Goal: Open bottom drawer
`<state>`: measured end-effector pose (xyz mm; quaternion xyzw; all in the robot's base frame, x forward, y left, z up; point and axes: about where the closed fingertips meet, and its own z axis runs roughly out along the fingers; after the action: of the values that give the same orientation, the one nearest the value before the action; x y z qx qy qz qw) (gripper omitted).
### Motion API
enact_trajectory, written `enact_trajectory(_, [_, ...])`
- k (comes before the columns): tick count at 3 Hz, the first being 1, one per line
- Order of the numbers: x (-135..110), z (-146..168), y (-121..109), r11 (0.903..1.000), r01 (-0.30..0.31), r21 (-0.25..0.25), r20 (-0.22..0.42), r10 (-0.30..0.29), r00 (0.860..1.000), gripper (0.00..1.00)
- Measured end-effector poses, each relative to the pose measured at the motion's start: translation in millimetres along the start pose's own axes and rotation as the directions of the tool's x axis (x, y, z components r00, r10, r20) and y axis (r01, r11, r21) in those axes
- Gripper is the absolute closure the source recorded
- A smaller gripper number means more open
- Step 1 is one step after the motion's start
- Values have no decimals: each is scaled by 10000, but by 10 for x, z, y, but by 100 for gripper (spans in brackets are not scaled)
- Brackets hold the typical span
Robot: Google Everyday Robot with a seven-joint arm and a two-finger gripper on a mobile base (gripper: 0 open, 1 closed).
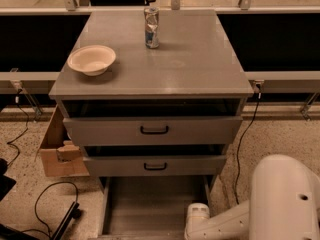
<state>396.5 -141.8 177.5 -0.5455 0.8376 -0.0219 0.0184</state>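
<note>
The bottom drawer [150, 204] of the grey cabinet is pulled far out, and its plain grey tray lies open below the two upper drawer fronts. Its front panel and handle are cut off by the picture's lower edge. My white arm [280, 204] comes in from the lower right, and its wrist [197, 219] reaches down at the drawer's right front corner. The gripper itself is below the picture's edge and not in view.
A beige bowl [92, 59] and a drink can [151, 27] stand on the cabinet top [200, 59]. The top drawer [154, 130] and middle drawer [155, 166] stand slightly ajar. A cardboard box [57, 149] and black cables [45, 209] lie on the floor at left.
</note>
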Motion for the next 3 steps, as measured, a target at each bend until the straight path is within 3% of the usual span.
enact_trajectory(1, [0,8,0,10000,0,0,0,0,10000,100])
enact_trajectory(3, [32,-164,194,9982,60,602,-80,-55,10000,100])
